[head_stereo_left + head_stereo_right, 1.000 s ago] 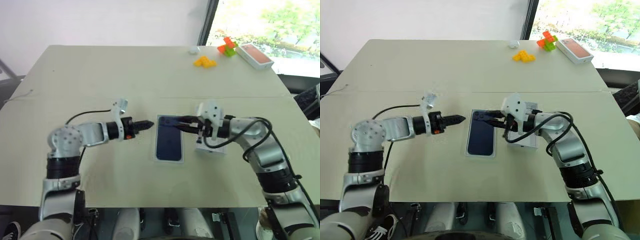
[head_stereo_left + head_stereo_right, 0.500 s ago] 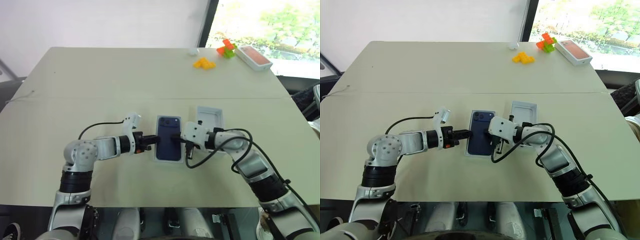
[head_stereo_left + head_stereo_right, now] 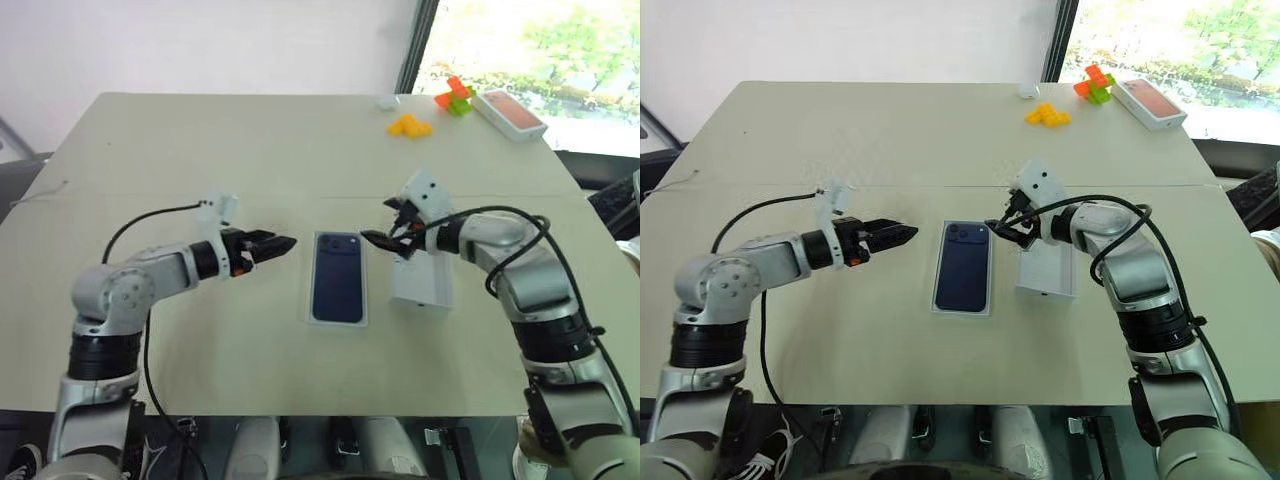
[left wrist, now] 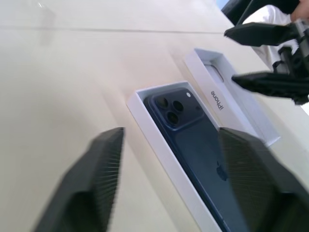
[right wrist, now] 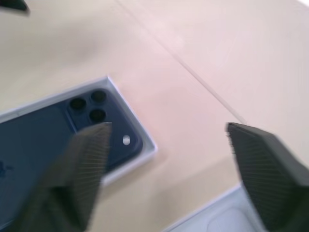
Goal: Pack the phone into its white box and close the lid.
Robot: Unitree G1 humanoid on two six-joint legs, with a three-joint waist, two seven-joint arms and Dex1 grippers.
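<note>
Both my arms have drawn back from the phone (image 3: 337, 278) since half a second ago, when their fingertips were pressed at its two long sides; now each pair of fingers is spread wide and holds nothing. From the phone as centre, my left gripper (image 3: 268, 244) hovers at about 9 o'clock and my right gripper (image 3: 388, 235) at about 2 o'clock, both apart from it.

I judge the phone is already seated: it lies back-up inside the white box (image 3: 313, 316), whose thin rim frames it on every side, so letting go makes sense. Just beside the box, at 3 o'clock, rests the lid (image 3: 421, 280), open side up on the bench (image 3: 200, 140), within easy reach of my right arm for the closing step, which is not yet done.

My left wrist view adds what the head views cannot resolve: the camera cluster (image 4: 175, 105) at the phone's far corner, the lettering on the lid's side wall, and my right fingers (image 4: 263, 34) poised above that lid. Far off at 1 o'clock sit coloured blocks (image 3: 410, 125) and a red-topped box (image 3: 509, 112)
</note>
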